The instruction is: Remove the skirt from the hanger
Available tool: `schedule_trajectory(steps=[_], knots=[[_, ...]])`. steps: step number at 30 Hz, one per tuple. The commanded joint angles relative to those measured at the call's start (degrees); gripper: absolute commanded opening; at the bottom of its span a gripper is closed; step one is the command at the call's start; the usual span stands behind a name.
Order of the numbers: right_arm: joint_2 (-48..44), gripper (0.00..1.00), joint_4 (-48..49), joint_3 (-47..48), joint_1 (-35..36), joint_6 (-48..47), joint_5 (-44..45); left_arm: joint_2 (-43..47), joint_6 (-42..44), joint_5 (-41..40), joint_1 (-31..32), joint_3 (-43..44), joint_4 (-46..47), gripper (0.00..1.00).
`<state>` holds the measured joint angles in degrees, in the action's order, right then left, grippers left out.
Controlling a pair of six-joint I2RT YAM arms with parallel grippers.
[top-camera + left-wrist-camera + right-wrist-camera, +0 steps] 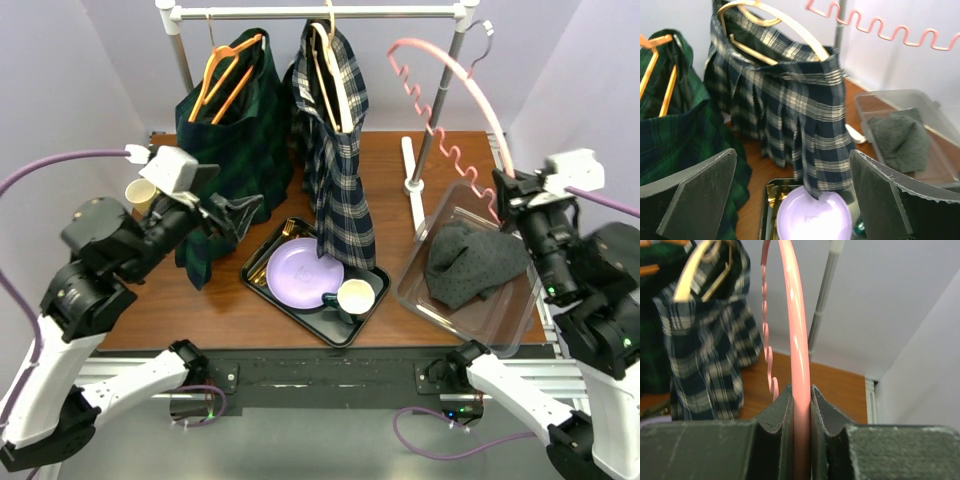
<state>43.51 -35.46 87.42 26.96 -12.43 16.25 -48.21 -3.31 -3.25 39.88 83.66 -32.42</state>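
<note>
My right gripper (pixel 512 186) (pixel 801 405) is shut on one end of a bare pink hanger (pixel 470 85) (pixel 799 340) with a wavy lower bar, held up near the rail's right end. A dark grey skirt (pixel 470 262) (pixel 900 137) lies crumpled in a clear bin (pixel 430 225) under it. My left gripper (pixel 235 210) (pixel 792 160) is open and holds nothing; it faces a navy plaid skirt (pixel 340 180) (pixel 800 110) on a wooden hanger (pixel 785 22). A green plaid skirt (pixel 235 130) hangs on an orange hanger (pixel 225 75) at the left.
A white rack (pixel 320 12) stands across the back, with a post (pixel 440 100) by the bin. A black tray (pixel 262 290) at table centre holds a purple plate (pixel 303 273), a mug (pixel 353 297) and gold cutlery. A yellow mug (pixel 142 193) is at the left.
</note>
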Motion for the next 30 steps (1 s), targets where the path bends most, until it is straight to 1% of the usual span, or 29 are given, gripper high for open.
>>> schedule_trajectory(steps=[1,2,3,5,6,8,9,11,12,14,17,19,22,30], knots=[[2.81,0.0,-1.8,0.74,-0.07,-1.99,2.73,0.13,3.05,-5.45,0.03,-4.55,8.07,1.0],[3.94,0.0,-1.8,1.0,-0.07,-2.25,2.73,-0.04,3.05,-7.11,0.02,-5.34,9.04,1.0],[4.56,0.0,-1.28,1.0,0.02,-2.6,2.73,-0.13,4.79,-8.08,0.11,-7.17,9.57,1.0],[6.23,0.0,2.66,0.22,-0.07,-3.04,3.35,0.74,5.51,-10.63,0.11,-9.99,12.36,1.0],[6.85,0.0,4.51,-0.31,-0.07,-3.83,3.87,1.35,6.55,-11.25,0.03,-13.49,13.78,1.0],[9.04,0.0,8.64,-0.32,-0.07,-4.27,4.75,3.89,7.52,-11.69,0.02,-17.46,18.16,1.0],[11.49,0.0,9.87,-0.14,0.02,-4.71,5.02,4.69,8.84,-10.83,0.02,-21.13,19.23,1.0],[13.7,0.0,13.13,0.47,-0.07,-5.24,5.37,7.06,10.25,-7.5,0.11,-24.67,21.51,1.0],[16.32,0.0,14.1,0.73,-0.07,-5.5,5.54,7.68,10.86,-6.69,0.03,-27.9,22.14,1.0],[18.62,0.0,15.68,1.7,-0.07,-5.5,5.98,9.62,10.96,-5.03,0.03,-32.13,24.33,1.0],[21.44,0.0,19.11,1.7,-0.07,-5.5,6.42,11.81,10.17,-4.32,0.03,-36.18,27.06,1.0],[22.49,0.0,21.3,1.97,-0.07,-5.42,6.6,12.87,9.9,-3.44,0.02,-37.16,28.11,1.0],[23.55,0.0,22.1,3.1,-0.07,-5.94,6.86,13.14,9.55,-3.08,0.02,-38.04,28.38,1.0],[22.59,0.0,20.17,4.34,-0.15,-5.07,6.95,13.57,9.64,-2.55,0.11,-38.48,28.29,1.0]])
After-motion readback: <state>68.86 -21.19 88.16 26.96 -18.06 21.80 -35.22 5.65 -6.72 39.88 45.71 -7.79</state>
